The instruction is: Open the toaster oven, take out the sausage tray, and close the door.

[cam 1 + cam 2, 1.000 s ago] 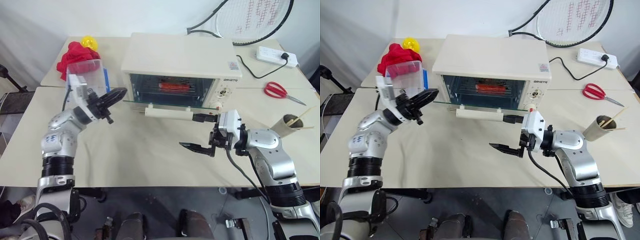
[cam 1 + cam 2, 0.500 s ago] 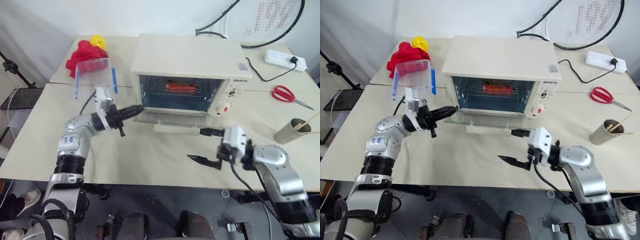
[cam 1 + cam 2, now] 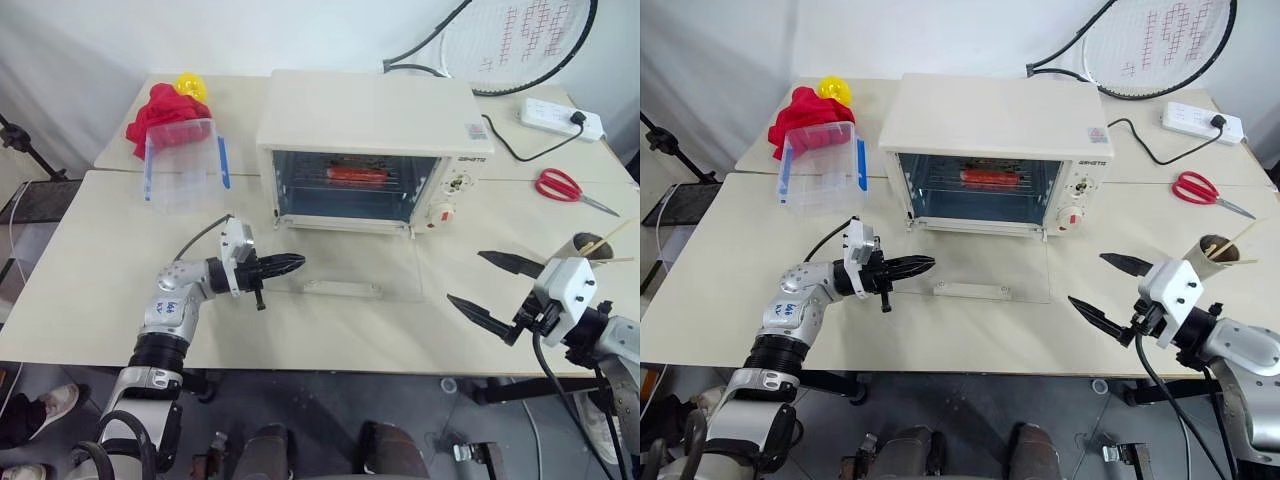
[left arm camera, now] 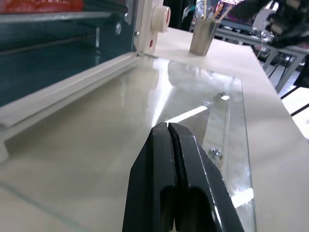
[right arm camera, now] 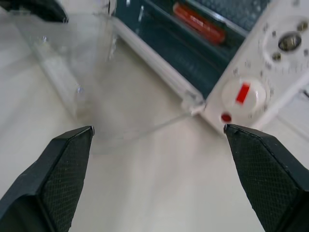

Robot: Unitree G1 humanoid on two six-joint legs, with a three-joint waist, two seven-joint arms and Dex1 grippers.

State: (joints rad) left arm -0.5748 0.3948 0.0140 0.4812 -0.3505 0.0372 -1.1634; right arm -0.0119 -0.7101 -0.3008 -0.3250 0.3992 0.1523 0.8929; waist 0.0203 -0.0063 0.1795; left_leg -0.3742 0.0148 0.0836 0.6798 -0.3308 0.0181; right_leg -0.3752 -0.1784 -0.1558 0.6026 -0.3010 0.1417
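door (image 3: 345, 272) flat open | sausage tray (image 3: 351, 173) inside toaster oven (image 3: 370, 120), frame centre-top, long axis left-right | left claw (image 3: 285, 264) shut, empty, nearer | right claw (image 3: 497, 286) wide open, empty, lower right

The right pincer (image 5: 157, 159) stands wide open before the toaster oven (image 5: 251, 72). Its glass door (image 5: 120, 87) lies folded down flat on the worktop (image 5: 159, 203). Inside the oven lies a red sausage (image 5: 199, 23); a white dial with a red mark (image 5: 242, 93) sits on the oven's control panel.
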